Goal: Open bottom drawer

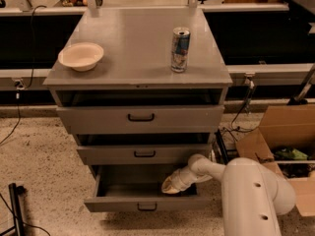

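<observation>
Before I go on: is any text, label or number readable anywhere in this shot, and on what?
Can on the cabinet top: blue and white print, too blurred to read.
Bowl, cardboard box: no text visible.
Gripper, inside the open bottom drawer: no markings visible.

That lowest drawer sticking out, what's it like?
The bottom drawer is the lowest of three in the grey cabinet, pulled out well beyond the two above. It has a flat grey front, a small black bar handle and a plain grey interior. The robot's gripper reaches inside near the right end as seen, behind the front.
</observation>
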`<state>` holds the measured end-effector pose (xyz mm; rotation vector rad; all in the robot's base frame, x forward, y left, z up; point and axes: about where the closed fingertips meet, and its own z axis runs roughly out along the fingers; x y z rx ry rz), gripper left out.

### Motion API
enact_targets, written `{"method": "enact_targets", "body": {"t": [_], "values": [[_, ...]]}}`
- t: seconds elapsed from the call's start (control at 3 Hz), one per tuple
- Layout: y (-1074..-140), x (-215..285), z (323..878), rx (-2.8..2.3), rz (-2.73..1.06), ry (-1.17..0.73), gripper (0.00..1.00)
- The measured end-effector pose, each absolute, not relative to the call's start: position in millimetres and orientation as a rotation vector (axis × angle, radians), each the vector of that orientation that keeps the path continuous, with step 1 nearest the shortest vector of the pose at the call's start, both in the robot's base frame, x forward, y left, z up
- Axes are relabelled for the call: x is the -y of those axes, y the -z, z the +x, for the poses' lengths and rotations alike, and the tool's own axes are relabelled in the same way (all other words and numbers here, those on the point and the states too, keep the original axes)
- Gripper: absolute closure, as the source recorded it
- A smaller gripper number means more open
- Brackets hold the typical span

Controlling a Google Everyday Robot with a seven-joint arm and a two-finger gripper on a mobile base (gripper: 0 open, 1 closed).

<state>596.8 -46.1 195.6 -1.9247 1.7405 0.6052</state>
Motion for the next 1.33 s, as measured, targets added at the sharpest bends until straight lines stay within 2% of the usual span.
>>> {"method": "enact_targets", "body": {"t": [0.67, 1.33], "values": [[-206.7, 57.0, 597.7, -1.678, -1.813, -0.693, 1.00], [-190.7, 40.4, 590.4, -1.681, -1.920, -0.603, 1.00]]}}
